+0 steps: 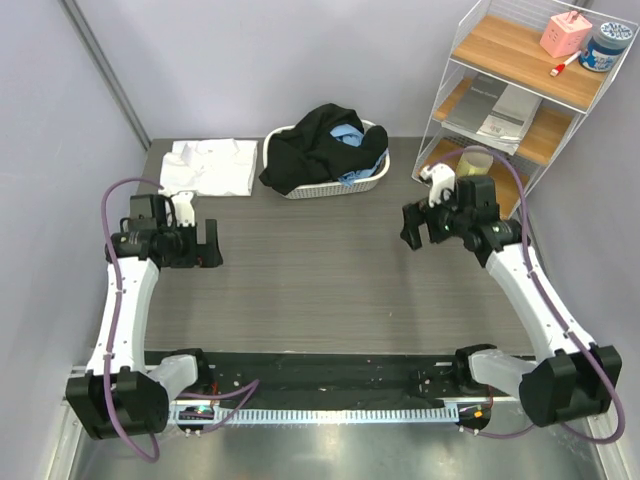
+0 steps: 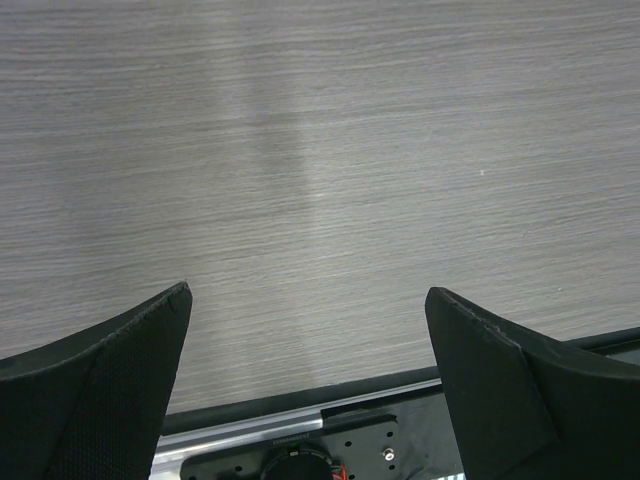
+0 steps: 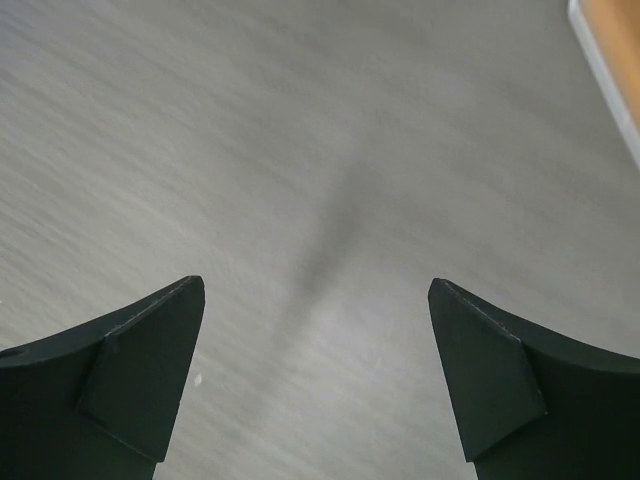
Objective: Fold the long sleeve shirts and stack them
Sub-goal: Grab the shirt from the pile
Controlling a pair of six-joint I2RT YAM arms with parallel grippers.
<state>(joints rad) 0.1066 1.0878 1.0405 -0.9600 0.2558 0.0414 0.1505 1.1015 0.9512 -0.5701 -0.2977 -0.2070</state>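
Top view: the black shirt (image 1: 305, 150) and blue shirt (image 1: 348, 136) are heaped in the basket (image 1: 335, 187) at the far edge. The white shirt (image 1: 212, 165), seemingly folded, lies beside it, probably to start the stack. The left gripper (image 1: 207, 245) and right gripper (image 1: 414, 226) hang released, flanking the bare table (image 1: 320, 280), which leaves folding room.

Left wrist: jaws spread wide over wood, near the front edge.

Right wrist: the same, with the shelf (image 3: 612, 62) close by.

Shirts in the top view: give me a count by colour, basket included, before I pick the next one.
white shirt, lying left of the basket: 1
black shirt, piled in the basket: 1
light blue shirt, partly under the black one in the basket: 1
Total: 3 in view; the pile may hide more.
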